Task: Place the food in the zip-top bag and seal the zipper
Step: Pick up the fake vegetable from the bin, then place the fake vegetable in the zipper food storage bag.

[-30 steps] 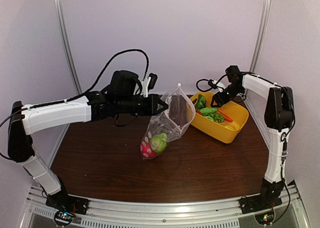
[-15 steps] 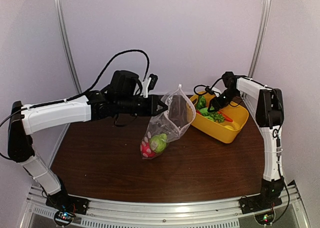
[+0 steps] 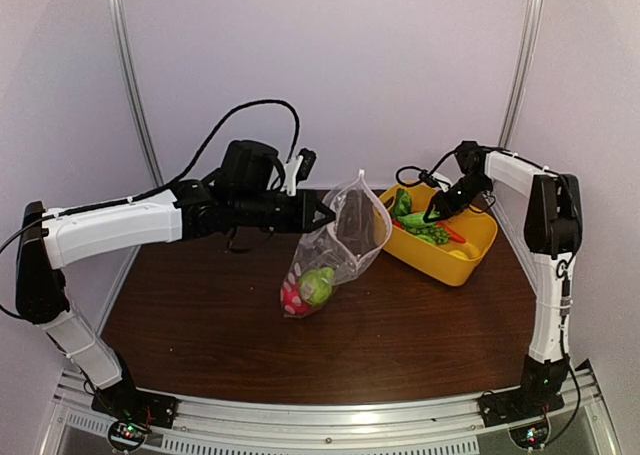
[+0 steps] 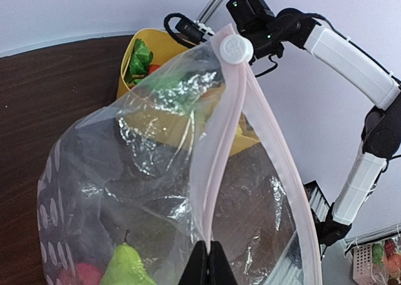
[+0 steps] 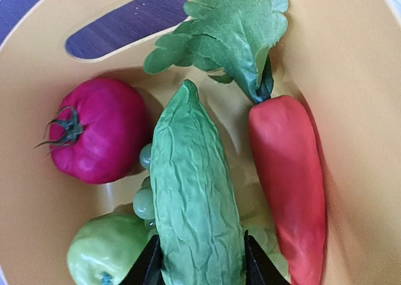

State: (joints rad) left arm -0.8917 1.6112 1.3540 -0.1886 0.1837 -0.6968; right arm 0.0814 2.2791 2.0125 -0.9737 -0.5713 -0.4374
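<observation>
Gripping the wrinkly green gourd (image 5: 194, 191) in the yellow basket (image 5: 351, 78)

Straddles the gourd with the right gripper (image 5: 199, 263), jaws closed on both flanks, squeezing by the look of it. Probably best to lift straight up so the carrot (image 5: 288, 172) and grapes (image 5: 145, 200) don't come along, then go in tip-first. Holds the zip-top bag (image 4: 125, 191) up with the left gripper (image 4: 208, 263) pinched tight on the pink zipper (image 4: 232, 128), mouth gaping toward the basket; can't tell if the bottom touches the surface (image 3: 200, 325). Contains a green pear (image 4: 125, 266) and something pink-red (image 3: 291, 296) so far. Leaves a magenta tomato (image 5: 97, 131), a green apple-ish thing (image 5: 106, 247), the carrot and the grapes in the basket beside the gourd.
</observation>
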